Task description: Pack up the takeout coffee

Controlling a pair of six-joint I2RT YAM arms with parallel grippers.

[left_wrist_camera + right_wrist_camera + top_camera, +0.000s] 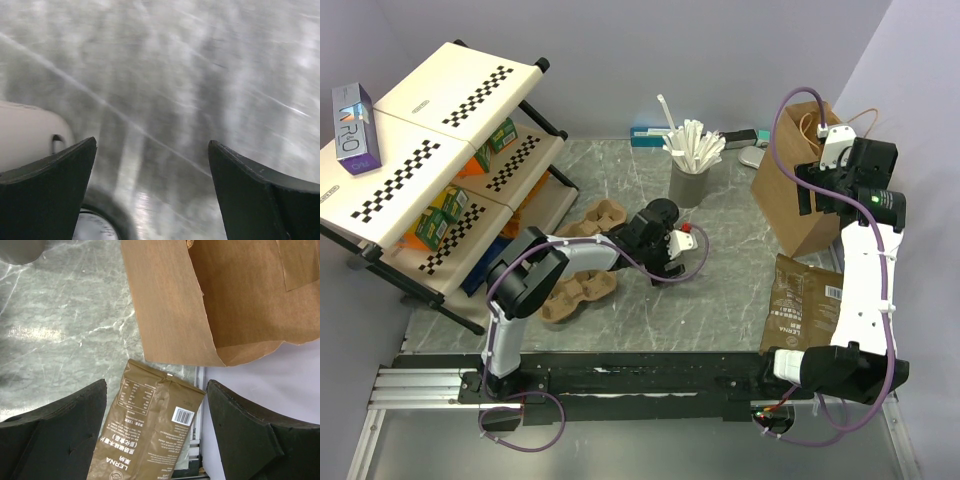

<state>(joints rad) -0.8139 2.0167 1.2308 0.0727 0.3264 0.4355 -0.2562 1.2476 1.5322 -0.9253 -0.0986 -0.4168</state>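
Observation:
The white paper cup (693,245) lies on the marble table at its middle, right beside my left gripper (672,250). In the left wrist view the cup (25,137) is a blurred white shape outside the left finger. My left gripper (152,142) is open with only bare table between its jaws. A round pale disc with a dark rim (95,227) shows at that view's bottom edge; I cannot tell what it is. I cannot pick out the black lid for sure. My right gripper (817,190) hangs open and empty (156,382) above the table by the brown paper bag (240,300).
The open paper bag (800,205) stands at the right. A brown coffee pouch (805,305) (145,430) lies flat in front of it. Brown pulp cup carriers (582,275) lie left of centre. A dark grey cup of white sticks (690,180) stands behind. A checkered shelf rack (440,150) fills the left.

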